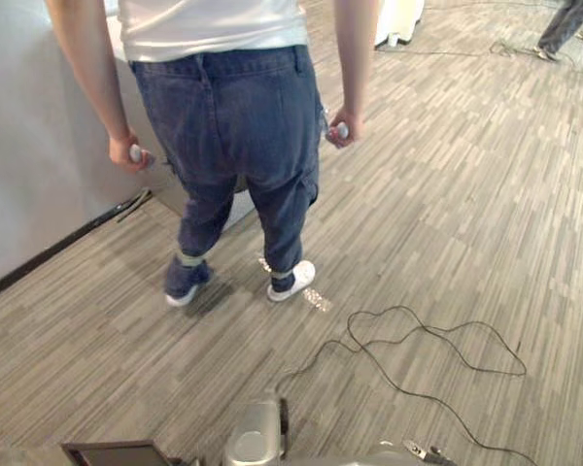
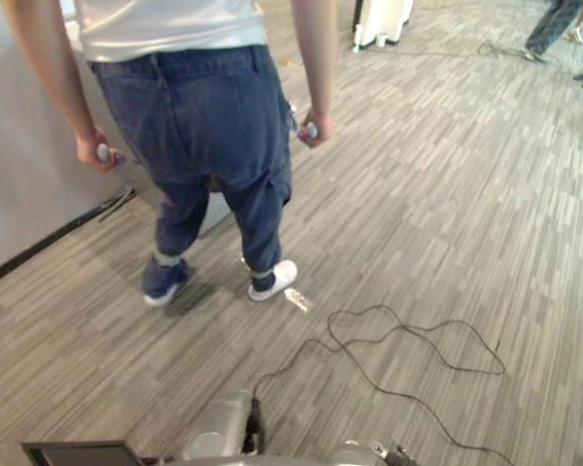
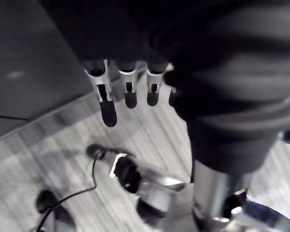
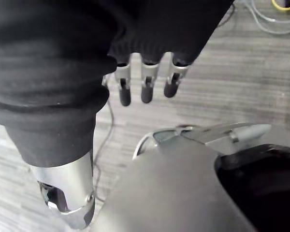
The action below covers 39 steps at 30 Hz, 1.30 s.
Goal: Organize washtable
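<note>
My left hand (image 3: pixel 108 99) hangs over the wood-pattern floor with its fingers straight and relaxed, holding nothing. My right hand (image 4: pixel 146 86) hangs the same way, fingers loose and empty, above the floor. In the eye views a person (image 1: pixel 223 116) in blue jeans and a white shirt stands close in front with their back to me. That person holds a small silver handle in each hand (image 1: pixel 134 152) (image 1: pixel 342 129).
A grey wall or cabinet side (image 1: pixel 29 146) runs along the left, beside the person. A small shiny wrapper (image 1: pixel 317 299) lies on the floor by the person's white shoe (image 1: pixel 293 281). A white object (image 1: pixel 398 19) and another person's legs (image 1: pixel 564 29) are far back.
</note>
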{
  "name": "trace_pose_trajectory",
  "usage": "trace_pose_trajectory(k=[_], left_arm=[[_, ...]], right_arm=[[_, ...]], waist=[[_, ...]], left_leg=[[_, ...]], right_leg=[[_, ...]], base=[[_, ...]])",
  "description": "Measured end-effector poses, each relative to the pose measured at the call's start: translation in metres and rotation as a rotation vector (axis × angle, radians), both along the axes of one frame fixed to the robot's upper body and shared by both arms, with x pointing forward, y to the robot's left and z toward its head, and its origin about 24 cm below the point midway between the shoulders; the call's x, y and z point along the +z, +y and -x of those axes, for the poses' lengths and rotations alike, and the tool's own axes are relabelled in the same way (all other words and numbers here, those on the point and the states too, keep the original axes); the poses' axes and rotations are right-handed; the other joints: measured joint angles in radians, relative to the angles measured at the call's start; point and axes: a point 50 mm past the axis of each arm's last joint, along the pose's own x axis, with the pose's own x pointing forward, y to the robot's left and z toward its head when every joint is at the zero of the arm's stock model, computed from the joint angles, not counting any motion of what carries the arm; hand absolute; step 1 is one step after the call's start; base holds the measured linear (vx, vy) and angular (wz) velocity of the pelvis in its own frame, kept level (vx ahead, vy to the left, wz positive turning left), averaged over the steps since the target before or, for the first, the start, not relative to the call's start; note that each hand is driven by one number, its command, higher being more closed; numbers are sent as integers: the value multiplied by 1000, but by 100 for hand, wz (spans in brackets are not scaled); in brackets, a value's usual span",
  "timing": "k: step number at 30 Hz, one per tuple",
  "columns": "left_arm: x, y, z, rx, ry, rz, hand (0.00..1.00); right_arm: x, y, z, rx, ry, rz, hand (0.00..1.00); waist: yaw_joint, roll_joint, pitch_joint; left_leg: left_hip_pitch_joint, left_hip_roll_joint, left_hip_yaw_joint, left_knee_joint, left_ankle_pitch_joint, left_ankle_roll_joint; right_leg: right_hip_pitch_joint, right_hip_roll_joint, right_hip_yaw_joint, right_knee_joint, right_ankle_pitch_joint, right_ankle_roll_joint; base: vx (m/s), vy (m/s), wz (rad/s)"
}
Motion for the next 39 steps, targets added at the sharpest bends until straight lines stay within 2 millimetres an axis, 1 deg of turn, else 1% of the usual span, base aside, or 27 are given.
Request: trace_pose_trajectory(k=[1,2,3,4,5,6,7,8,9,10,12,14,17,18,19,20,21,22,23,24,25,26,27,28,29,35,39], left_arm=[[0,-5,-2,12,-8,6,0],[1,-1,0,23,-13,1,0],[2,9,0,48,-18,-25,0],[4,17,-6,70,-33,-44,0],[4,20,-4,130,-40,-48,0],[4,19,0,150,-37,-44,0],[2,10,4,211,-25,-23,0],[1,8,5,246,-22,-22,0],[2,11,4,248,-26,-32,0],[4,20,1,250,-42,-68,0],[7,30,-3,163,-52,-82,0],[8,33,-7,47,-44,-90,0],[9,35,-18,-117,-32,-105,0],[9,32,-23,-164,-34,-103,0],[8,31,-23,-183,-29,-101,0],[8,30,-22,-204,-21,-99,0],[7,26,-22,-241,-15,-92,0],[7,27,-19,-246,-8,-95,0],[8,29,-20,-247,-8,-98,0],[8,32,-18,-248,-2,-104,0],[8,31,-18,-259,0,-103,0],[8,31,-17,-268,2,-103,0],[8,32,-17,-277,7,-104,0],[7,31,-15,-278,16,-101,0],[7,29,-12,-274,22,-95,0],[6,29,-6,-256,44,-86,0],[6,29,-4,-239,45,-83,0]], right_arm=[[1,-7,4,-5,10,13,0],[0,-4,5,2,17,5,0],[-1,3,1,15,10,-8,0],[-1,8,-2,26,0,-14,0],[-1,14,-5,45,-8,-15,0],[0,13,-9,56,-15,-1,0],[2,5,-12,97,-18,31,0],[3,-1,-17,128,-13,53,0],[3,1,-20,147,-17,53,0],[2,7,-23,187,-15,33,0],[2,9,-24,199,-7,21,0],[3,7,-29,188,-22,23,0],[5,2,-34,108,-44,27,0],[6,3,-35,72,-54,29,0],[7,1,-36,63,-59,40,0],[8,0,-37,64,-70,56,0],[11,-1,-43,80,-95,75,0],[15,-1,-52,100,-126,89,0],[16,1,-55,105,-142,83,0],[14,5,-52,96,-142,65,0],[12,7,-49,84,-135,55,0],[11,7,-47,82,-129,53,0],[10,6,-43,74,-115,49,0],[9,5,-39,57,-102,46,0],[6,4,-32,30,-75,38,0],[-2,4,6,-45,43,7,0],[-3,4,14,-49,69,3,0]], waist=[[13,18,-2],[13,16,-5],[-4,-19,-27],[-11,-53,-30],[5,-69,-30],[6,-57,-36],[-2,-43,-44],[4,-21,-58],[3,-28,-66],[-1,-56,-89],[-9,-64,-98],[-35,-68,-103],[-57,-49,-93],[-67,-31,-80],[-76,-25,-76],[-78,-26,-73],[-75,-1,-81],[-78,14,-77],[-84,8,-77],[-87,-3,-82],[-87,-3,-83],[-87,-6,-86],[-95,-23,-97],[-101,-20,-100],[-106,-14,-105],[-107,-9,-126],[-105,-13,-132]], left_leg=[[26,-6,15,-28,-24,14],[35,-16,11,-44,-26,14],[45,-42,6,-85,-23,14],[40,-62,-8,-90,-22,9],[22,-42,-17,-31,-50,25],[16,-12,-51,-20,-63,20],[36,55,-147,-102,-44,-14],[92,54,-243,-219,-79,-82],[107,29,-244,-252,-93,-66],[98,5,-228,-280,-93,-65],[81,10,-189,-255,-95,-68],[75,8,-150,-246,-109,-60],[80,2,-80,-229,-116,-48],[89,10,-49,-208,-116,-48],[101,11,-28,-203,-117,-46],[119,18,-1,-208,-121,-37],[154,36,58,-253,-128,-10],[169,63,118,-296,-123,23],[172,63,134,-306,-114,27],[186,62,168,-334,-98,26],[201,57,188,-364,-85,25],[203,49,193,-380,-77,24],[195,39,204,-396,-69,25],[189,39,206,-405,-65,18],[189,41,205,-420,-55,3],[208,47,188,-476,-43,-16],[220,37,179,-485,-43,-15]], right_leg=[[0,16,7,-13,9,-9],[1,17,24,-25,8,-7],[0,18,54,-67,21,-25],[3,-14,67,-96,56,-16],[-11,-31,97,-97,89,24],[-22,-27,113,-95,94,27],[-41,-17,144,-88,107,33],[-84,-21,184,-81,120,52],[-103,-27,202,-89,129,49],[-159,-39,240,-93,143,30],[-188,-42,278,-90,178,48],[-233,-57,322,-68,207,48],[-292,-69,395,-11,220,36],[-298,-64,415,17,244,19],[-302,-61,416,30,263,22],[-316,-54,422,39,301,13],[-330,-32,445,-5,384,12],[-352,-6,468,8,382,-2],[-369,5,469,75,326,-9],[-368,33,467,148,228,-18],[-337,57,461,107,186,-31],[-319,61,458,59,183,-35],[-291,63,464,-35,184,-33],[-283,69,468,-82,203,-3],[-282,81,473,-110,210,-3],[-295,125,503,-137,212,-15],[-285,123,505,-148,213,-15]], base=[[-11,331,-5],[17,203,-27],[29,107,-11],[43,175,-35],[4,199,-48],[-11,215,-81],[-12,260,-83],[-24,316,-82],[-27,408,-93],[-45,283,-69],[-6,164,-61],[-53,164,-54],[-118,160,-59],[-132,96,-47],[-195,171,-58],[-166,184,-87],[-244,236,-128],[-220,152,-120],[-229,89,-105],[-223,47,-80],[-224,30,-76],[-161,-10,-55],[-140,-53,-34],[-99,-79,-30],[-73,-80,-20],[52,-56,-21],[96,29,-7]])
